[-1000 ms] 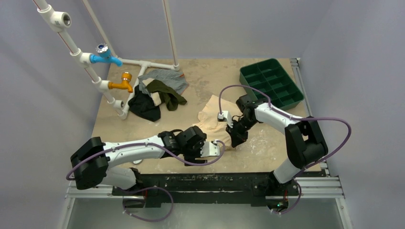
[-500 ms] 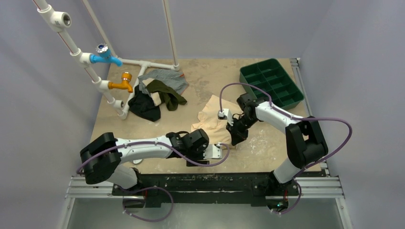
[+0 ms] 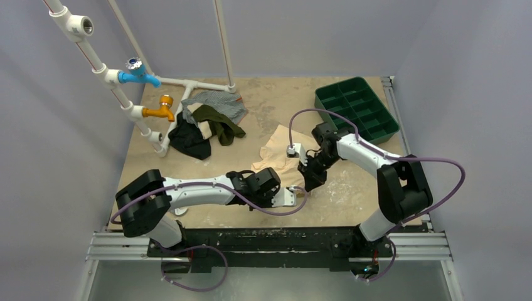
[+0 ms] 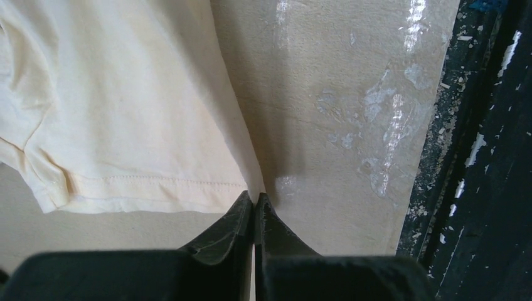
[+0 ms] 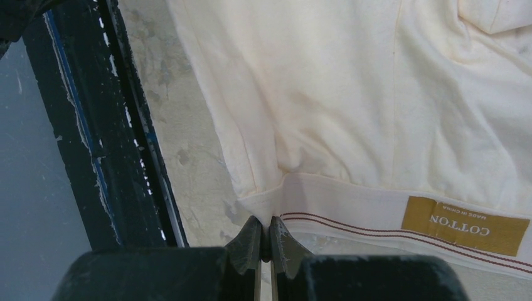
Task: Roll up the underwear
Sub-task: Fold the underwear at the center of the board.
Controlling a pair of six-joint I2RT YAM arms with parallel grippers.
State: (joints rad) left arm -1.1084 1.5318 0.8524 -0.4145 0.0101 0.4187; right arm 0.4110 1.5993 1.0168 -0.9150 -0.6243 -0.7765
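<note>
In the top view the black arm links cover the near end of the underwear (image 3: 276, 153), so the meeting of cloth and fingertips cannot be read there. Both wrist views cut the garment off at the frame edges. The left gripper (image 4: 253, 204) has its jaws pressed together with no gap, and the hemmed corner of the cloth narrows straight into the seam between them, so it seems pinched, though the bite itself is hidden. The right gripper (image 5: 264, 229) is likewise closed tight, its tips meeting the lower edge of the waistband; how much cloth sits between them is hard to tell. The underwear lies on the table (image 3: 207, 169) right of centre, spread fairly flat, with both grippers at its near edge. It is pale cream-peach, soft and lightly creased, with a stitched hem (image 4: 157, 182) at one end. At the other end a white band carries two thin red lines and an ochre label (image 5: 464, 224) reading COTTON upside down. The table is a tan board with whitish scuffs (image 4: 389, 125) and a chipped black rail (image 3: 263, 238) along its near side. A green tray (image 3: 356, 108) with compartments sits at the far right. Well apart on the far left is a heap of dark garments (image 3: 207, 125), beside white pipes (image 3: 119, 94) with a blue tap (image 3: 138, 72) and an orange tap (image 3: 160, 110). Plain pale grey walls enclose the space.
</note>
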